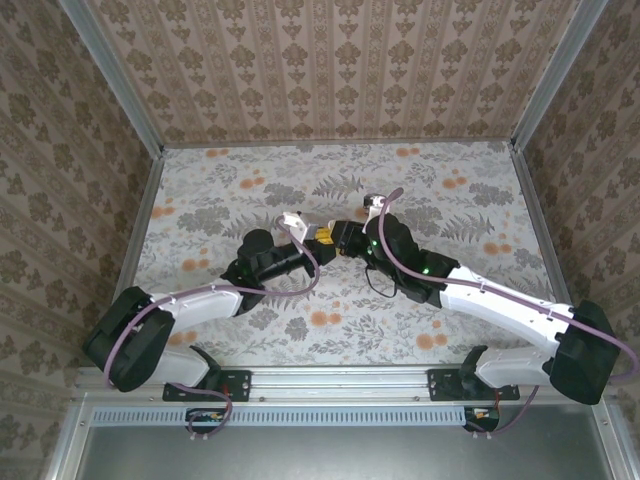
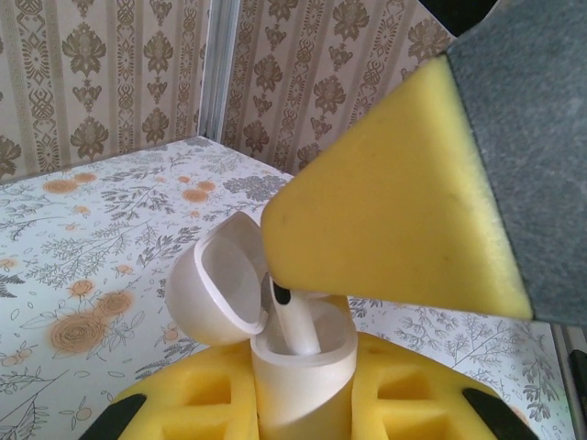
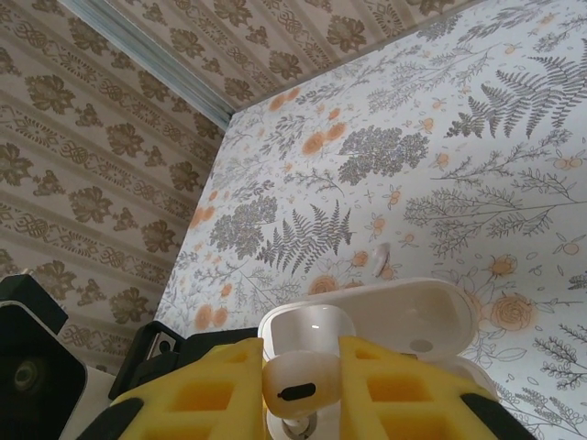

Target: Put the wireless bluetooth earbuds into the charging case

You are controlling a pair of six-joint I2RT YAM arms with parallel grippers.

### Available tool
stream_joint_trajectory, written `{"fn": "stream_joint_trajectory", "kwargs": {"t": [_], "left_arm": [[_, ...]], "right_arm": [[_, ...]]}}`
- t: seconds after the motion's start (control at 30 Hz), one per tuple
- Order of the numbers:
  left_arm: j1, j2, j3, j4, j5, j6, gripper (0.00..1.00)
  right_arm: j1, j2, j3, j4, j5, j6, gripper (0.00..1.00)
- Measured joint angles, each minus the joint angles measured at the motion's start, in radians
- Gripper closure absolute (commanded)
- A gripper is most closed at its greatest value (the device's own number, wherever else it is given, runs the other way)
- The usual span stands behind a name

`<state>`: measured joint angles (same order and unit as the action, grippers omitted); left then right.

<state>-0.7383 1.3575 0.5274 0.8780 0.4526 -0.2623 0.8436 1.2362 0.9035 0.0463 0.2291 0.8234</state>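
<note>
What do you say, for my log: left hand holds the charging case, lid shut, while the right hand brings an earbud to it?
No: the lid stands open, as the left wrist view shows. The left hand holds the charging case; the right hand brings an earbud.

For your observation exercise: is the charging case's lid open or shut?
Open: the lid is hinged back off the case, an earbud standing inside.

We find the left arm [image 1: 200, 300] and right arm [image 1: 500, 300] bent inward, meeting at the charging case [image 2: 307, 362]. The left gripper [image 2: 303, 412] clamps the case's base. The right gripper [image 3: 298, 390], directly above the case, pinches an earbud [image 3: 295, 376].
</note>
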Motion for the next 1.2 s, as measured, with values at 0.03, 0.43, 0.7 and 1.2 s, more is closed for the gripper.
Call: {"fn": "stream_joint_trajectory", "kwargs": {"t": [0.03,0.43,0.7,1.2], "left_arm": [[-0.001,-0.001,0.0,-0.001,-0.002,0.0,1.0],[-0.001,-0.011,0.0,-0.018,-0.008,0.0,1.0],[-0.001,-0.013,0.0,-0.018,-0.008,0.0,1.0],[0.04,-0.067,0.0,-0.012,0.0,0.005,1.0]], "right_arm": [[0.001,-0.003,-0.002,0.0,0.0,0.0,0.75],[0.006,-0.007,0.0,-0.013,0.003,0.007,0.66],[0.006,-0.008,0.013,-0.039,0.003,0.01,0.61],[-0.01,-0.109,0.198,-0.409,0.038,-0.009,0.47]]}}
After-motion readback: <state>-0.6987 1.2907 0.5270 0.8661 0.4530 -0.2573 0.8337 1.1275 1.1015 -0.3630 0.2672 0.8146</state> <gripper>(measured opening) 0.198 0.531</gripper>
